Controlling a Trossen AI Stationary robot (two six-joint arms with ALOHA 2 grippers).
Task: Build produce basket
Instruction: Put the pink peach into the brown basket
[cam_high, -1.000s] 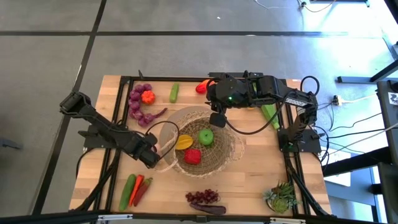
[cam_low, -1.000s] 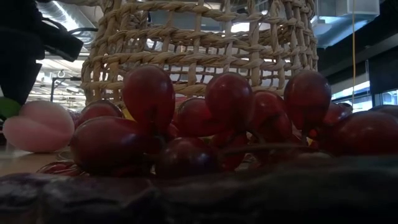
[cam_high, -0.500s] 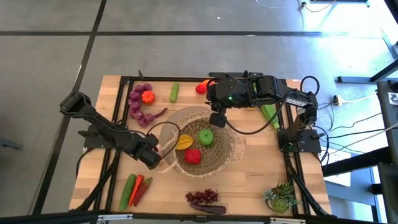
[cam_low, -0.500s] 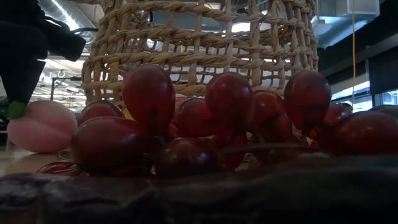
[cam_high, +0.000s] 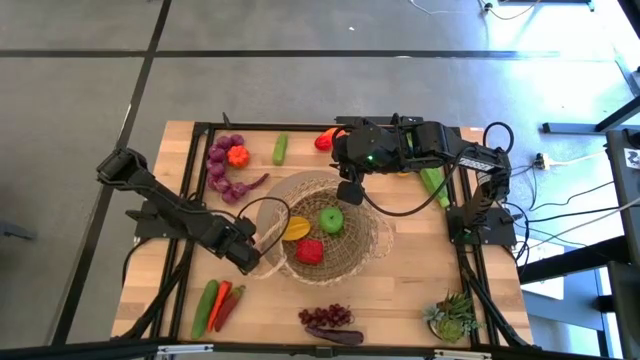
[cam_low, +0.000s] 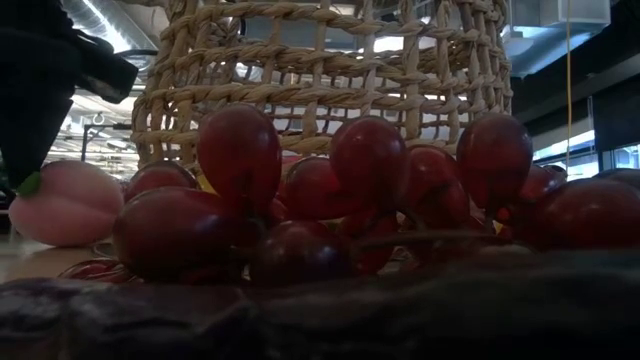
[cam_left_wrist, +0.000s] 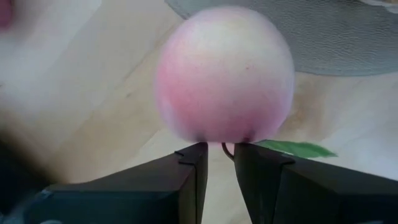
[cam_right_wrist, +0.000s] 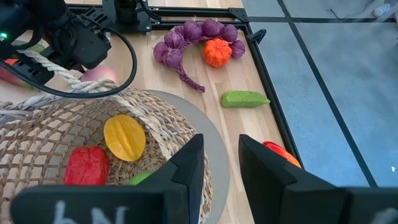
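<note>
The tan wicker basket (cam_high: 330, 240) stands mid-table and holds a yellow pepper (cam_high: 296, 228), a green fruit (cam_high: 331, 220) and a red pepper (cam_high: 309, 251). My left gripper (cam_high: 252, 262) is low at the basket's left rim, slightly open at a pink peach (cam_left_wrist: 224, 74) with a green leaf (cam_left_wrist: 292, 148). The peach also shows in the low view (cam_low: 65, 203), left of the basket (cam_low: 320, 80), and in the right wrist view (cam_right_wrist: 98, 74). My right gripper (cam_high: 350, 192) hovers over the basket's far rim, slightly open and empty (cam_right_wrist: 221, 149). My left gripper has the peach's thin stem (cam_left_wrist: 227, 150) in the narrow gap between its two fingertips (cam_left_wrist: 193, 157). The round fruit sits just beyond them. The fingers come in low from the table's left. The peach's underside (cam_low: 70, 242) is down at table level.
Purple bulbs with an orange piece (cam_high: 228, 160), a cucumber (cam_high: 281, 149) and a red piece (cam_high: 324, 140) lie near the far edge. A green stalk (cam_high: 433, 185) lies right of the basket. Chillies (cam_high: 218, 305), grapes (cam_high: 328, 318) and a potted plant (cam_high: 450, 318) sit along the near edge.
My left gripper has crept a little toward the near edge beside the basket's left rim. In the low view the peach and its leaf have shifted slightly along with it.
</note>
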